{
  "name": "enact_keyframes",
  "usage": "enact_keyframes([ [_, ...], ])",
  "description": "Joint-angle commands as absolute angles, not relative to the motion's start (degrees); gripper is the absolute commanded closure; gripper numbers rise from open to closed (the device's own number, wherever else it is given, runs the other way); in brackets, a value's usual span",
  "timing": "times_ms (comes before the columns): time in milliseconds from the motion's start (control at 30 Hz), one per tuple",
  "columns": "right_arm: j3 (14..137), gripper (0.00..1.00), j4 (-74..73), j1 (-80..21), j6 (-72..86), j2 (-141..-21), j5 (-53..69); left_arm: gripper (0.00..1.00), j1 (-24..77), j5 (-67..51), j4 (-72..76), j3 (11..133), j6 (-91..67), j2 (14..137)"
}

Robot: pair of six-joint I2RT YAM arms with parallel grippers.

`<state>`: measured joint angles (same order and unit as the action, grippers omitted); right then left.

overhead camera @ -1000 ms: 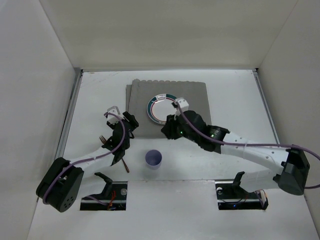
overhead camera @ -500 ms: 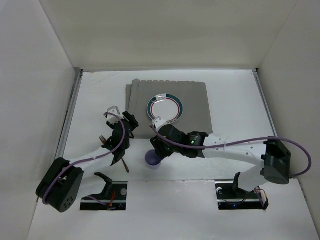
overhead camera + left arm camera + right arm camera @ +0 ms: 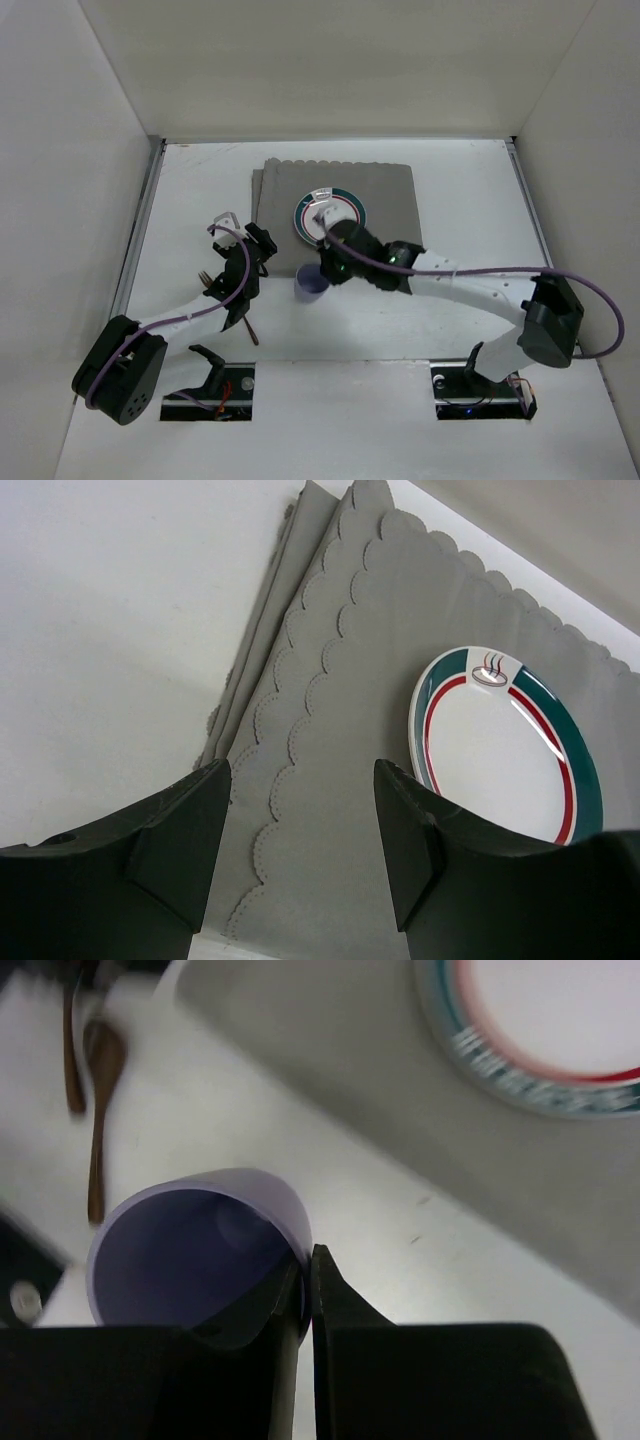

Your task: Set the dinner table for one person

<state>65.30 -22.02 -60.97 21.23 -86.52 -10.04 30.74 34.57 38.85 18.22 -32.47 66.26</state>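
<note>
From above: a wide matte white dinner table (image 3: 470, 190) walled by white panels, lying under everything else in view. Toward its far middle, a grey placemat (image 3: 390, 195) bearing a plate (image 3: 354, 212) rimmed in green and red. Just off the mat's near edge, a purple cup (image 3: 308, 286), with the right gripper (image 3: 319, 275) at its rim. Left of the mat, the left gripper (image 3: 264, 241) over the bare top. Beneath that arm, brown wooden cutlery (image 3: 250, 328) lying flat on the table. From the left wrist: left gripper (image 3: 300, 830) parted, with nothing between the dark fingers (image 3: 185, 845). Below them only the scalloped edge of the placemat (image 3: 340, 730), with the plate (image 3: 500, 750) to the right and bare dinner table (image 3: 120, 600) to the left. From the right wrist: right gripper (image 3: 305, 1280) clamped on the wall of the purple cup (image 3: 190, 1250), one finger inside the rim and one outside. Beyond the cup, white dinner table (image 3: 420, 1240). At upper left, a wooden spoon (image 3: 100, 1090) beside a second, blurred utensil. Along the top, the placemat (image 3: 350, 1040) and a slice of the plate (image 3: 540, 1040). No telling whether the cup's base rests on the table or hangs clear of it.
</note>
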Motion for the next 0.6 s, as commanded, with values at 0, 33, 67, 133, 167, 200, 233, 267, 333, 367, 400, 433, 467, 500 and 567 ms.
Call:
enact_keyframes([
  [0, 70.5, 0.89, -13.0, -48.6, 22.1, -82.8, -12.0, 0.43, 30.8, 35.2, 41.4, 18.3, -33.0, 65.5],
  [33, 71.4, 0.89, -11.6, -44.9, 22.1, -83.5, -12.0, 0.43, 30.8, 35.1, 41.4, 18.4, -33.0, 66.0],
  [67, 72.7, 0.89, -10.8, -41.0, 22.3, -84.6, -12.3, 0.43, 31.2, 35.1, 41.3, 18.4, -33.0, 66.0],
  [133, 76.3, 0.89, -10.1, -34.4, 22.7, -88.0, -12.3, 0.43, 31.5, 35.1, 41.1, 18.3, -33.0, 65.2],
  [167, 78.6, 0.89, -10.5, -31.2, 22.9, -90.1, -12.6, 0.43, 31.6, 35.2, 41.1, 18.3, -32.8, 65.0],
  [200, 81.4, 0.89, -11.6, -28.3, 23.1, -92.4, -12.9, 0.43, 31.4, 35.2, 41.1, 18.2, -32.8, 64.9],
  [233, 84.5, 0.89, -13.0, -25.8, 23.3, -94.9, -13.4, 0.43, 31.1, 35.1, 41.1, 18.2, -33.0, 65.0],
  [267, 87.8, 0.89, -14.2, -24.0, 23.1, -97.4, -14.6, 0.43, 31.0, 35.0, 41.1, 18.1, -33.0, 65.4],
  [333, 93.8, 0.89, -17.0, -20.7, 22.6, -102.4, -15.5, 0.43, 31.4, 35.0, 40.9, 18.5, -33.0, 65.8],
  [367, 96.6, 0.89, -18.9, -19.4, 22.5, -104.7, -15.5, 0.43, 31.7, 35.0, 40.6, 18.6, -33.0, 65.8],
  [400, 99.2, 0.89, -21.0, -18.4, 22.5, -106.9, -15.0, 0.43, 31.7, 35.0, 40.4, 18.8, -33.0, 66.0],
  [433, 101.0, 0.88, -22.4, -17.7, 22.5, -108.5, -14.6, 0.43, 31.7, 35.0, 40.4, 19.0, -33.0, 66.4],
  [467, 102.8, 0.88, -24.0, -17.0, 22.4, -110.3, -14.0, 0.43, 31.5, 35.0, 40.4, 19.0, -33.0, 66.8],
  [500, 104.4, 0.88, -25.3, -16.4, 22.1, -112.0, -13.5, 0.43, 31.5, 35.0, 40.4, 19.2, -33.1, 67.2],
  [567, 106.6, 0.88, -27.0, -15.5, 21.4, -114.7, -13.0, 0.43, 31.7, 35.0, 40.2, 19.2, -33.1, 67.3],
])
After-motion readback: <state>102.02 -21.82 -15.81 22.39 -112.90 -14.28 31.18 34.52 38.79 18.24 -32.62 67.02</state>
